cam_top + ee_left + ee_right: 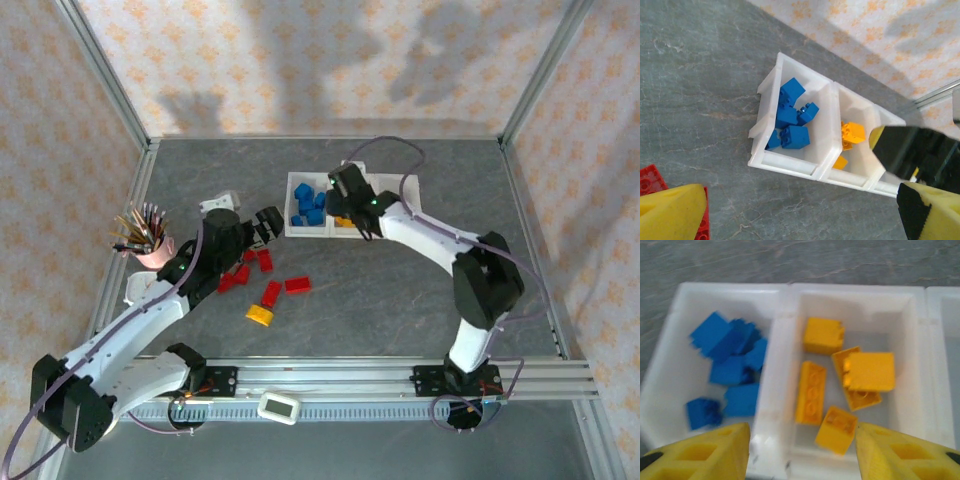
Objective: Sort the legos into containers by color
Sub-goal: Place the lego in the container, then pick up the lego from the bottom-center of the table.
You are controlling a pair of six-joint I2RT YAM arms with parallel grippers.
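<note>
Three joined white containers [408, 186] stand at the back of the table. The left bin holds several blue legos [308, 205] [732, 357]. Several yellow legos [812, 390] lie in the middle bin. My right gripper [802, 450] hangs open just above that middle bin, and a blurred yellow brick [836, 429] lies below the gap, touching neither finger. My left gripper [800, 215] is open and empty over bare table just left of the containers [790, 167]. Red legos [245, 268] [650, 182] lie by its left finger. More red bricks [297, 284] and a yellow piece [259, 315] sit nearer the front.
A pink cup of pencils [145, 238] stands at the left edge beside the left arm. A small white device [279, 406] lies on the front rail. The right arm's dark wrist [915, 150] overhangs the right-hand bins. Metal frame posts border the table.
</note>
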